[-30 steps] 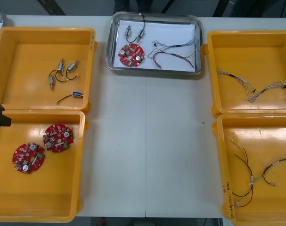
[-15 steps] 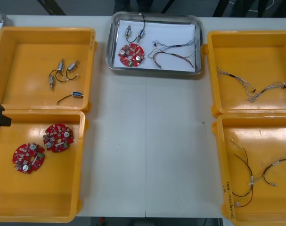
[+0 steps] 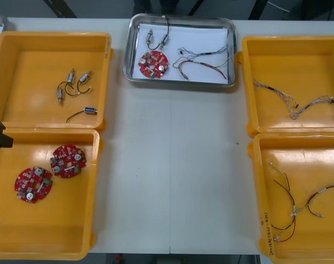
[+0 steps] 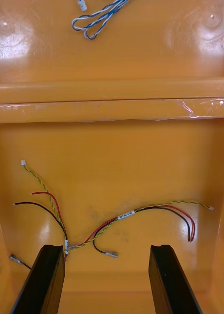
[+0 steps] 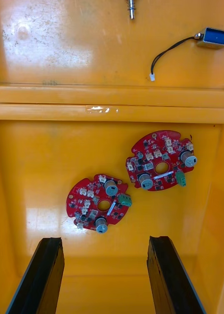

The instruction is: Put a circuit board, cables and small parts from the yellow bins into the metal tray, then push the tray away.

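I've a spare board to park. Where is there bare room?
The table between the yellow bins, nearer than the metal tray, is bare. So is the near-left bin's near half, past its two circuit boards. The tray is crowded.

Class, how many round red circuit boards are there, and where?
3. One circuit board lies in the metal tray; a second board and a third board lie in the near left yellow bin. None appears hidden.
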You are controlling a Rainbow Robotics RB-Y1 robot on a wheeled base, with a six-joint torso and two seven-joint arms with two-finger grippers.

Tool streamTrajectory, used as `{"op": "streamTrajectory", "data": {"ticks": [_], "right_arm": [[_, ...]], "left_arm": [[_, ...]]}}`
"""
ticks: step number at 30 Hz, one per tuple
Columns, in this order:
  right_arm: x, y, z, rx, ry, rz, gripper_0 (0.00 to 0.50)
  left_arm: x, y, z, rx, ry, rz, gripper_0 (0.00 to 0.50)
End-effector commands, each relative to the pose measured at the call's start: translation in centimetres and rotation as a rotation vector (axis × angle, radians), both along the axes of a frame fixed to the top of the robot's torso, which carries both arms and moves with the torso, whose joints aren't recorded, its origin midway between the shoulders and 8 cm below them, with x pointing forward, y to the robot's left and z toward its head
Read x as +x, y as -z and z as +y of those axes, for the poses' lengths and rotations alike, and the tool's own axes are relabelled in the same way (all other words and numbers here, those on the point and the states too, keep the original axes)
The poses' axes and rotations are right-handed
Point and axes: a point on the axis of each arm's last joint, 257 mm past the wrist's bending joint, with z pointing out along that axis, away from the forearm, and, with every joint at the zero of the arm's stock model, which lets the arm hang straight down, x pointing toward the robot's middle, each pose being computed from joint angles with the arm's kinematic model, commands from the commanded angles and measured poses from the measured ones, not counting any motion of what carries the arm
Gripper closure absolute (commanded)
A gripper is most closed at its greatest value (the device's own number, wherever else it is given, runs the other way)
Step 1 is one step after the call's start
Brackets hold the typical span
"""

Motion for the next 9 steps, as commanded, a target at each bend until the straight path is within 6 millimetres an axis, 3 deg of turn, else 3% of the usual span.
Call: {"op": "streamTrajectory", "data": {"ticks": [1, 9], "right_arm": [[-0.38, -1.48, -1.39, -0.053, -0.004, -0.024, 0.0], [-0.38, -1.48, -1.39, -0.053, -0.004, -0.024, 0.0]], "left_arm": [[-0.41, -1.33, 1.35, 0.088, 0.061, -0.017, 0.0], [-0.41, -1.33, 1.35, 0.088, 0.061, -0.017, 0.0]]}}
